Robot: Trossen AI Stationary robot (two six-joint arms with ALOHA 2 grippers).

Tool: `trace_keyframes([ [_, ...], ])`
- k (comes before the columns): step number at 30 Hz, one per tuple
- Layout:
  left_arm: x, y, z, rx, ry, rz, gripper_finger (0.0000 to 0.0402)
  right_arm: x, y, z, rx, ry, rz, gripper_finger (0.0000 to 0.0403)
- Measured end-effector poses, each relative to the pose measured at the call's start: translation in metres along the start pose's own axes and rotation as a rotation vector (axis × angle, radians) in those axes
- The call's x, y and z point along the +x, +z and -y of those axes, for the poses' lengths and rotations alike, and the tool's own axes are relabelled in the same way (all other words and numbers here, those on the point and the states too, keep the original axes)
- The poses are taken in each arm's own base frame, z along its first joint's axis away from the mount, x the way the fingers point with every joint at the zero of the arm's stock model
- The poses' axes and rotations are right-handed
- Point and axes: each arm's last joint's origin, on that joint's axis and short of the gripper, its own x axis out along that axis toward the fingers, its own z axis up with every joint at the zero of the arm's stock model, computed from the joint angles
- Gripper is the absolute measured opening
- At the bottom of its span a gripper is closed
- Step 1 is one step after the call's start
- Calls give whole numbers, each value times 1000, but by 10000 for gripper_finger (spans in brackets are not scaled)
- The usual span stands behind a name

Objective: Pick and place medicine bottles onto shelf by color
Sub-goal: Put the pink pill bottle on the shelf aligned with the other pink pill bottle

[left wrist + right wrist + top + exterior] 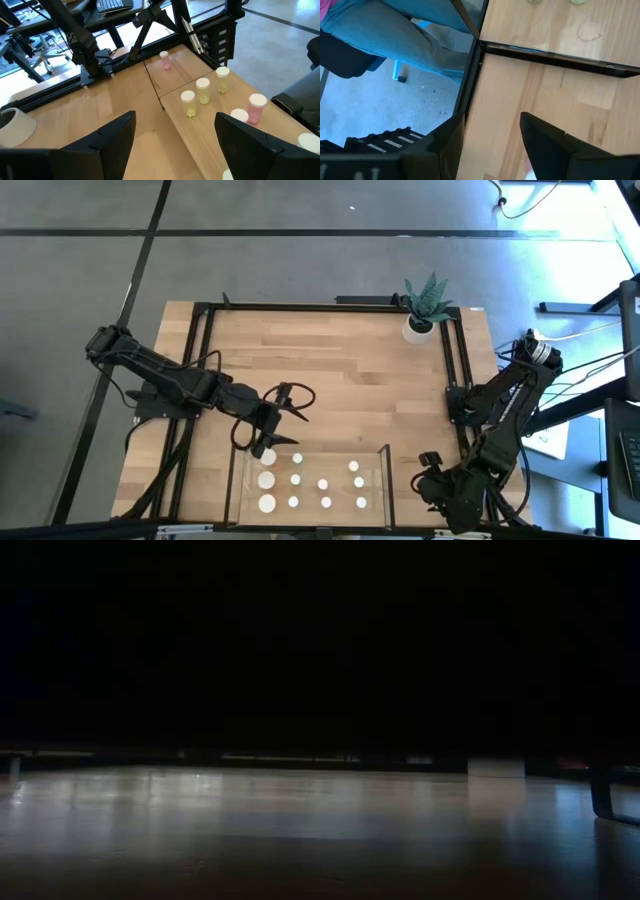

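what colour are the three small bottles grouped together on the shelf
Pale yellow-green bodies with white caps, on the shelf; clearest in the left wrist view.

White-capped medicine bottles (323,484) stand upright in rows on the light-wood shelf (315,462).

Robotics lab or workshop: wooden table (330,380) in a black metal frame (200,360) on grey concrete floor (300,240); keyboard (111,4) and cables beyond the table edge; potted plant (424,308) at one corner
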Motion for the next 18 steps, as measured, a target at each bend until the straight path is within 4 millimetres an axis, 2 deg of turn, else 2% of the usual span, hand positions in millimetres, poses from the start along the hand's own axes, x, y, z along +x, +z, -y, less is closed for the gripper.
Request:
trace_keyframes([
  [9,0,0,0,0,0,0,265,0,0,0,12,1,-1,194],
  [18,0,0,0,0,0,0,265,1,0,1,174,-5,-10,194],
])
